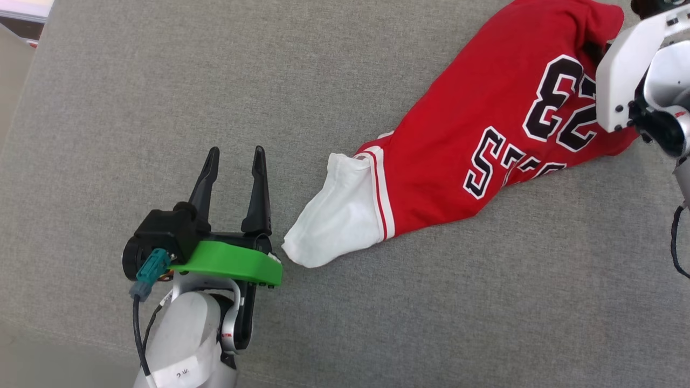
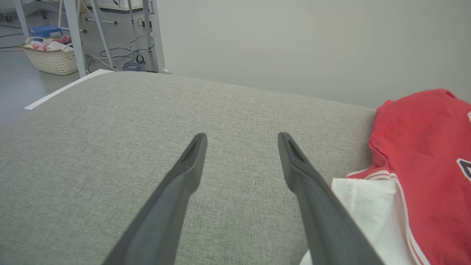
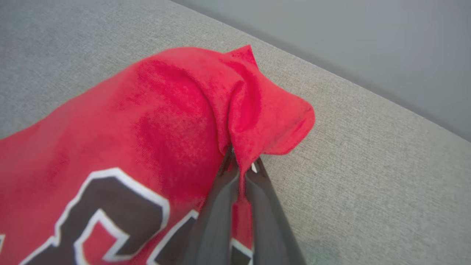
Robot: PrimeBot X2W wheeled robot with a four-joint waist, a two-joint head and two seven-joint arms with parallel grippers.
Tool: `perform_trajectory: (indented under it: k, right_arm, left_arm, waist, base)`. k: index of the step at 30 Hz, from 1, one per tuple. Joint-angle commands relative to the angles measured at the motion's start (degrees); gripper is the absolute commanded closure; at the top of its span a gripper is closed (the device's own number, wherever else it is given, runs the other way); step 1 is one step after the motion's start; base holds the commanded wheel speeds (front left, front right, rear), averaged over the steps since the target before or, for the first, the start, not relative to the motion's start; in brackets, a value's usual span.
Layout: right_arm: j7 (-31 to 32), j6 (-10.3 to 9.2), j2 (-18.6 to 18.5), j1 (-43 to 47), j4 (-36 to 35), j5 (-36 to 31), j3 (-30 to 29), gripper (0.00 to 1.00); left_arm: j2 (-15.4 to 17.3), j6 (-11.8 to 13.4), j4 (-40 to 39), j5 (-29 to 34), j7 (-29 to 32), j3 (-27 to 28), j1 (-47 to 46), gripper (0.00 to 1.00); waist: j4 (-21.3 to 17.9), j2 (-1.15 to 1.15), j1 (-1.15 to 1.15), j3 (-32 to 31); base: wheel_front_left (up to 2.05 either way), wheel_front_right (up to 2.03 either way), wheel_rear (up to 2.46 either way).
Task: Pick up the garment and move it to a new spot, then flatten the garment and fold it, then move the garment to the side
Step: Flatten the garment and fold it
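Holding: my right gripper [image 3: 243, 160] has its two dark fingers pressed together on a fold of the red jersey-style T-shirt with a black white-outlined "23" [image 1: 485, 134]. The pinch sits at the far red end, and cloth drapes over the fingertips.
Free arm: my left gripper [image 1: 236, 149] stands spread wide with nothing between its fingers, low over the grey woven fabric surface [image 1: 108, 108].
Garment position: it lies bunched into a long strip on the right half of the surface.
Long axis: diagonal — from the short white sleeve with red-and-white striped trim [image 1: 334, 215] at the near end up to the pinched red end by my right wrist.
Key relation: the sleeve lies just to the right of my left gripper, which is clearly the nearer arm. I cannot tell whether the cloth touches the gripper's base.
Next move, as I judge it: my right gripper opens and lets go of the red end, while the left gripper stays about where it is.
Around: a pale woven plastic basket [image 2: 51, 59] and grey metal frame legs [image 2: 73, 36] stand on the floor, close together.
In the way: I see nothing between gripper and sleeve.
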Motion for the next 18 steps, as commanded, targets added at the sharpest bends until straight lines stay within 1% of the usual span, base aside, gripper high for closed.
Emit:
perform_trajectory:
  k: [1,2,5,7,11,13,18]
  right_arm:
    - [-1.8,-0.04,0.2,1.2,0.9,0.5,0.5,0.09]
    - [-3.5,-0.04,0.5,1.7,1.7,0.9,0.6,0.0]
    - [-9.2,-0.04,0.9,2.8,3.0,0.9,0.8,0.0]
    - [-14.5,-0.04,1.3,3.5,3.6,0.4,0.0,0.0]
    - [-24.5,-0.04,2.6,6.4,4.4,-2.0,-2.4,0.0]
    - [-28.5,-0.04,3.5,8.3,4.2,-3.3,-4.0,0.0]
    - [-34.4,-0.04,5.5,14.0,1.9,-6.0,-8.2,0.0]
  left_arm:
    - [-0.5,-0.3,0.3,0.9,-0.3,0.4,-1.0,0.0]
    - [-0.6,-0.5,0.6,1.1,-0.3,0.5,-0.9,0.0]
    - [-0.8,-0.7,1.1,1.6,-0.3,1.0,-0.4,0.0]
    - [-0.8,-0.9,1.4,2.0,-0.3,1.3,0.1,0.0]
    - [-0.6,-1.1,2.0,2.6,-0.3,2.2,1.4,0.0]
    - [-0.4,-1.0,2.2,2.8,-0.3,2.6,2.2,0.0]
    - [0.2,-0.8,2.5,3.0,-0.3,3.2,3.7,0.0]
  waist:
    - [0.0,0.0,-0.01,-0.4]
    - [0.0,0.0,-0.01,-0.7]
    - [-0.3,0.0,-0.01,-2.0]
    - [-0.6,0.0,-0.01,-3.1]
    - [-1.6,0.0,-0.01,-5.9]
    - [-2.3,0.0,-0.01,-7.3]
    - [-3.8,0.0,-0.01,-10.1]
  base:
    - [0.0,0.0,0.0]
    - [0.0,0.0,0.0]
    - [0.0,0.0,0.0]
    - [0.0,0.0,0.0]
    - [0.0,0.0,0.0]
    - [0.0,0.0,0.0]
    - [0.0,0.0,0.0]
